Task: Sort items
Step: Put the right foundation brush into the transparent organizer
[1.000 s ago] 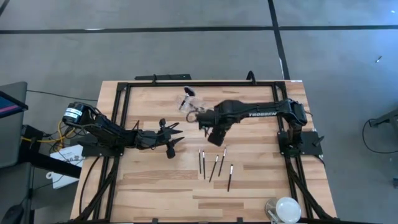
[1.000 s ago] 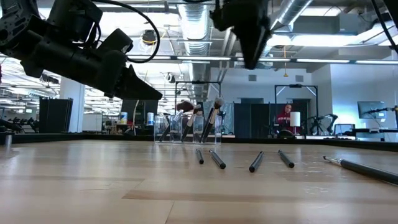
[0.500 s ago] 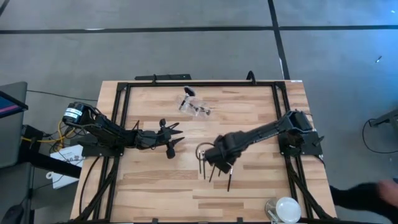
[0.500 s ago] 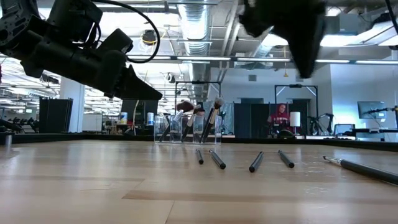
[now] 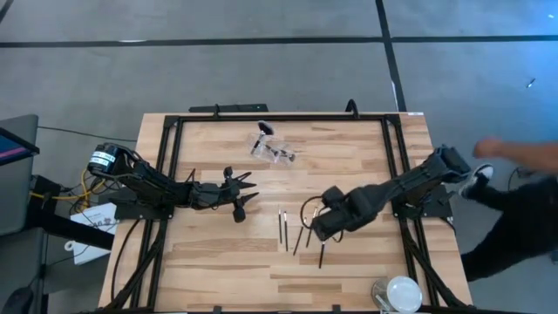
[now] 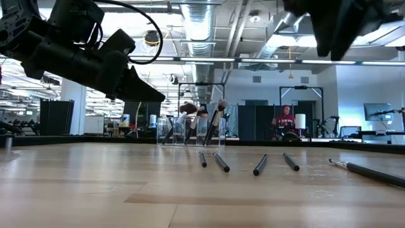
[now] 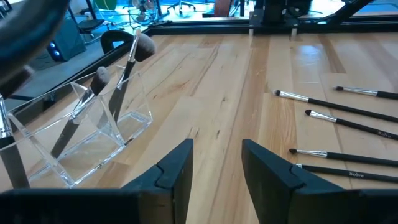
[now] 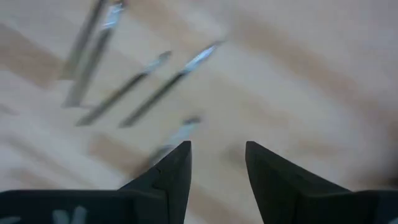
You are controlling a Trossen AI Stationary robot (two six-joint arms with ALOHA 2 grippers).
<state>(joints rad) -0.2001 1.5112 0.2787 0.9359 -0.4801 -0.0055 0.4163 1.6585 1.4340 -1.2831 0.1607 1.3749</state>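
From above, my right fingers (image 5: 321,228) hover over the loose brushes (image 5: 296,230) lying mid-counter (image 5: 218,270), while my left fingers (image 5: 241,199) wait just beside them. The clear holder (image 5: 277,153) sits at the far side with more brushes in it. At counter level, four handles (image 6: 221,163) point at me. My left wrist view shows my fingers (image 7: 214,163) parted and empty. My right wrist view shows them (image 8: 217,163) parted too, brushes (image 8: 124,93) below.

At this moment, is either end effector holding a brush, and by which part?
Nothing is held. The right end effector is open and empty above the loose brushes. The left end effector is open and empty too, off to the side.
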